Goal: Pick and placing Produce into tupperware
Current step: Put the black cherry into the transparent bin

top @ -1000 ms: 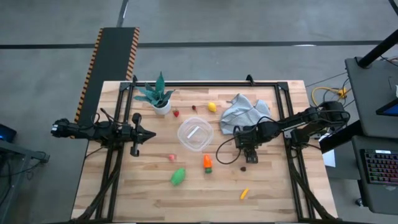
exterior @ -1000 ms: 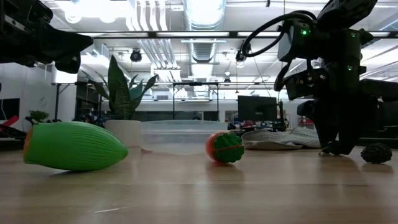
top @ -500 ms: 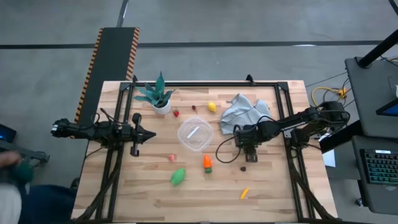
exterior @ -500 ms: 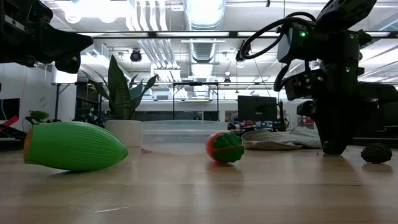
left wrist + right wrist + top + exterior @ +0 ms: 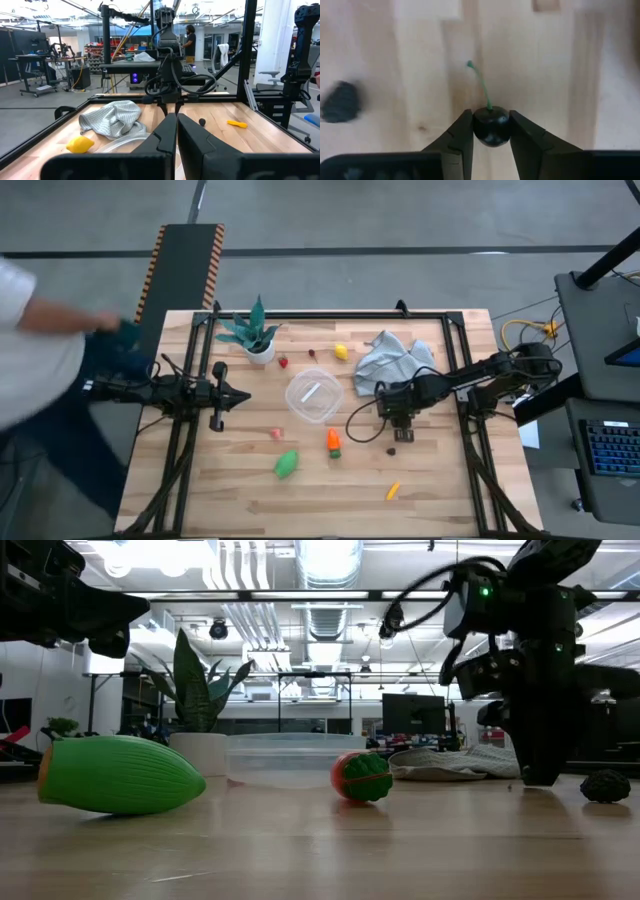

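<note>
Right wrist view is the good one here: the right gripper [image 5: 490, 131] has its two dark fingers pinched in on a small glossy dark cherry with a thin green stem [image 5: 490, 128], right down at the pale wood planks, and a bumpy dark brown berry [image 5: 340, 102] lies nearby.

From above, that gripper [image 5: 397, 423] is to the right of the small round clear plastic tub with the whitish rim [image 5: 313, 397], which sits mid-table. Near the tub are a ribbed green toy vegetable [image 5: 287, 464], an orange piece with a green top [image 5: 333, 442], a little pink piece [image 5: 277, 433], a yellow lemon-shaped piece [image 5: 341, 351] and a slim orange-yellow piece [image 5: 393, 491].

The left gripper [image 5: 240, 395] hangs off to the tub's left, jaws fully together, holding nothing.

The butcher-block wooden table [image 5: 240, 500] has a black metal frame. A crumpled grey-blue cloth [image 5: 390, 358] and a teal-leaved plant in a white pot [image 5: 254, 335] sit toward the back. Concrete floor all around, and a blurred person [image 5: 40, 370] at the left edge.
</note>
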You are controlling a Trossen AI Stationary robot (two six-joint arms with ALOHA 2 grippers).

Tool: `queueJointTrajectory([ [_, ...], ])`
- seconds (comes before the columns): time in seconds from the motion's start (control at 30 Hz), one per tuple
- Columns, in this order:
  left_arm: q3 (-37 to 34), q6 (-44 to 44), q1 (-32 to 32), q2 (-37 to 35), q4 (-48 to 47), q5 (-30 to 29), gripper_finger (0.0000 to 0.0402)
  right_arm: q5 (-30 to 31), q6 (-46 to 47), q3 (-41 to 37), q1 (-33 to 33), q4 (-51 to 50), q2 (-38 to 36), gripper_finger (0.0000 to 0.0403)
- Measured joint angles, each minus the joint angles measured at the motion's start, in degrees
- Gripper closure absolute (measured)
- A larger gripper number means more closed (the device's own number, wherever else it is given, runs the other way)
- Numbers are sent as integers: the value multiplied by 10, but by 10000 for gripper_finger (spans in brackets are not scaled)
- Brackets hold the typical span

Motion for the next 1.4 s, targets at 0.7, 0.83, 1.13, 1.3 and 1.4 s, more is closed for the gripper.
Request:
queueJointTrajectory([
  [0.7, 0, 0, 0, 0, 0, 0, 402, 34, -155, 182, -19, 126, 1, 313],
  [0.83, 0, 0, 0, 0, 0, 0, 402, 39, -180, 204, -43, 159, 15, 313],
  [1.13, 0, 0, 0, -1, 1, 0, 402, 39, -217, 299, -90, 132, 149, 313],
  [1.3, 0, 0, 0, 0, 0, 0, 402, 39, -235, 343, -105, 99, 218, 313],
  [1.4, 0, 0, 0, 0, 1, 0, 402, 39, -241, 367, -108, 77, 245, 313],
])
